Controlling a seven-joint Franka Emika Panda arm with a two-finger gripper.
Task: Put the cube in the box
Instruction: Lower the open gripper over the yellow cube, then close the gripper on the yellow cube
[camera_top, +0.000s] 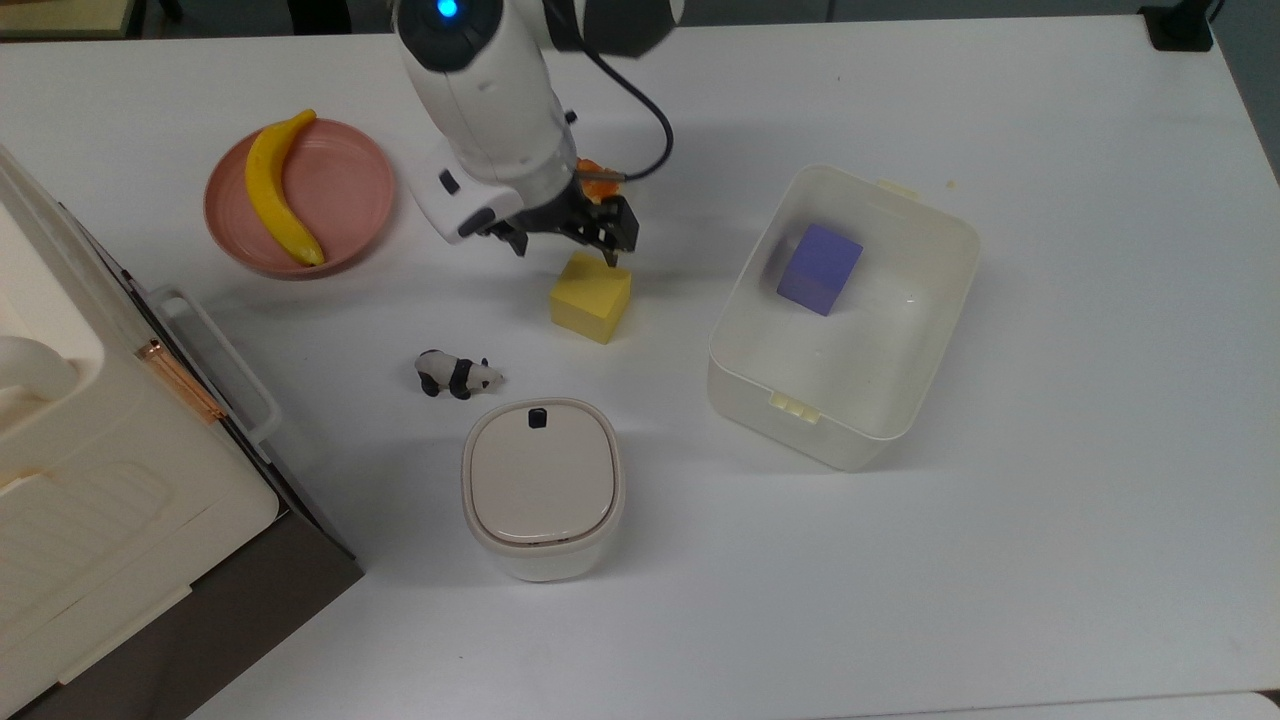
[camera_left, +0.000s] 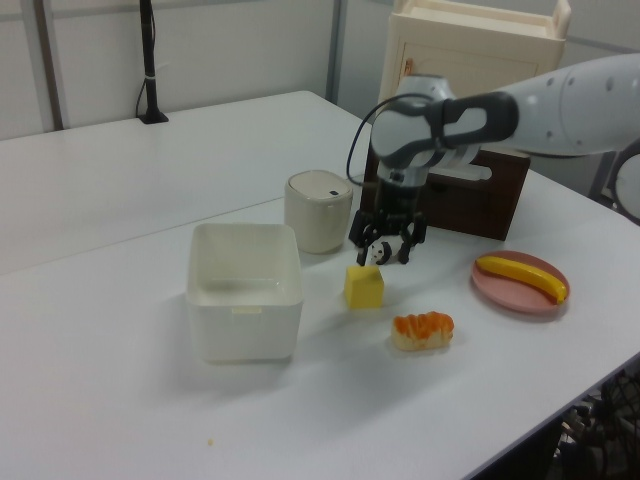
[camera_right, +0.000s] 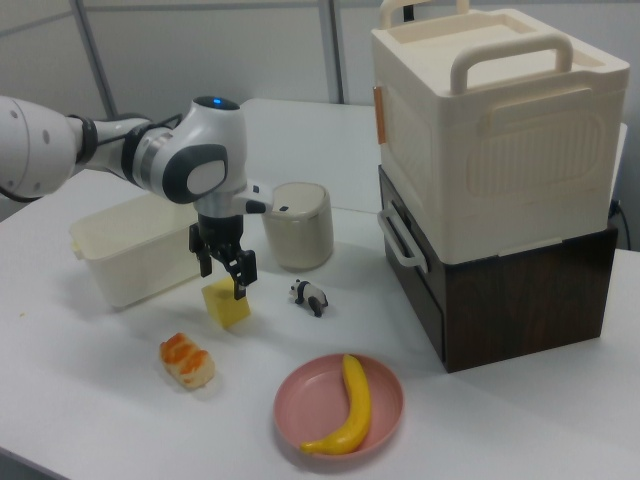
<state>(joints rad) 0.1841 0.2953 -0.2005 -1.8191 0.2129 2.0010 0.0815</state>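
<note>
Reading the top view left to right: cream case (camera_top: 90, 480) with copper latch sits on a dark base at the left edge of the white worktop (camera_top: 1050, 560). Pink plate (camera_top: 345, 190) next, banana (camera_top: 275, 190) lying on it. Panda figure (camera_top: 457, 375) stands on the worktop, just above the small lidded bin (camera_top: 542, 490) with its dark button. Pincer (camera_top: 565, 243) hangs over the top edge of the yellow cube (camera_top: 591, 297), fingers spread, nothing between them. The fingertips do not touch the cube. Cube rests on the worktop, outside the box (camera_top: 760, 390), between panda and box. Bread piece (camera_top: 597, 182) is mostly hidden behind the arm. Box is on the right, open, purple cube (camera_top: 819, 268) inside near its upper-left corner.
</note>
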